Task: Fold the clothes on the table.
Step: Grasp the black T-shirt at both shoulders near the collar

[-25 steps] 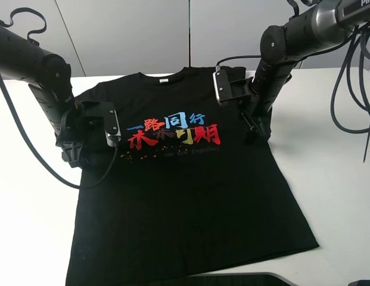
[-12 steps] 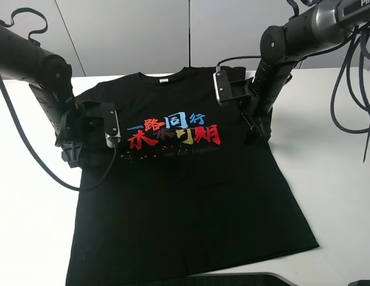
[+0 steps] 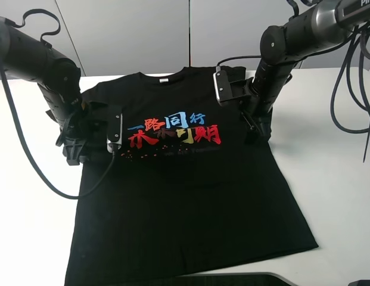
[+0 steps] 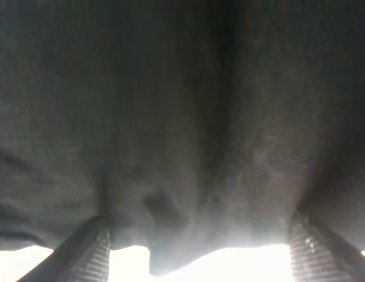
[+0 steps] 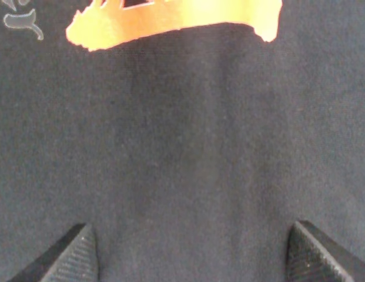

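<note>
Right wrist: ribbed fingers point(image 5: 77, 257), matte black T-shirt point(image 5: 188, 147)

grey wall panels point(image 3: 131, 36) stand behind, split by a dark vertical seam point(image 3: 189, 33).

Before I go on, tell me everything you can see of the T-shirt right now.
The T-shirt is black, cotton-looking and short-sleeved, with red, blue and yellow characters over small red dots on the chest. It lies face up, nearly flat on the white table, collar farthest from the camera. The left gripper is down by one sleeve and the right gripper by the opposite shoulder, both with jaws apart over the fabric.
</note>
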